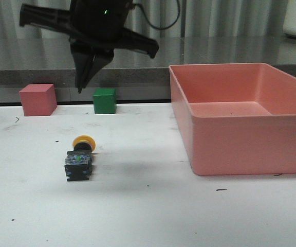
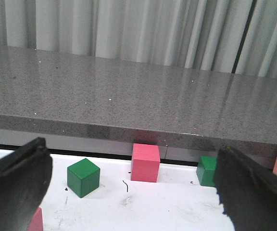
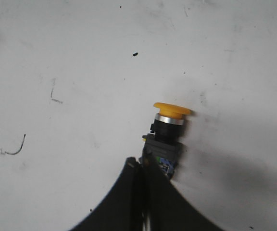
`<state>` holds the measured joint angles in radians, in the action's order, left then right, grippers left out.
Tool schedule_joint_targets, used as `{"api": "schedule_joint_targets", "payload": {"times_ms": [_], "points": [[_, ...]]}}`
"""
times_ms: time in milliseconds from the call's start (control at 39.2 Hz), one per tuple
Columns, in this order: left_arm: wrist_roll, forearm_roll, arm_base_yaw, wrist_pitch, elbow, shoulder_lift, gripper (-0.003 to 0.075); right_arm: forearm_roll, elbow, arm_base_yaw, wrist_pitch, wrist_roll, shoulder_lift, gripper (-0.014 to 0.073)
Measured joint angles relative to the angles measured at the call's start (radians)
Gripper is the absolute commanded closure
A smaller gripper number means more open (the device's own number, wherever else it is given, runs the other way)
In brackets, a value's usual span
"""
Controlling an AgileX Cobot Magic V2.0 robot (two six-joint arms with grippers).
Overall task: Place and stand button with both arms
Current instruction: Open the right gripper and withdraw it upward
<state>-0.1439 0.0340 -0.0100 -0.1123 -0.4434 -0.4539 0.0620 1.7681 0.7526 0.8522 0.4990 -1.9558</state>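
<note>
Pink bin (image 1: 251, 123), pink cube (image 1: 37, 99), green cube (image 1: 105, 100).

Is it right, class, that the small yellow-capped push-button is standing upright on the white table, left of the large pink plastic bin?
Not quite. The yellow-capped push-button is lying on its side, not standing upright, as the front view shows. The rest holds: it rests on the white table, left of the large pink plastic bin.

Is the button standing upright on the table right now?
No, the button lies on its side on the white table, its yellow cap pointing toward the far edge.
</note>
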Motion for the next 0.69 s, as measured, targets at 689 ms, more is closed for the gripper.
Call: {"api": "schedule_joint_targets", "payload": {"times_ms": [689], "points": [[0.0,0.0,0.0,0.0,0.0,0.0,0.0068,-0.01,-0.613,-0.458,0.016,-0.288,0.658,0.0657]]}}
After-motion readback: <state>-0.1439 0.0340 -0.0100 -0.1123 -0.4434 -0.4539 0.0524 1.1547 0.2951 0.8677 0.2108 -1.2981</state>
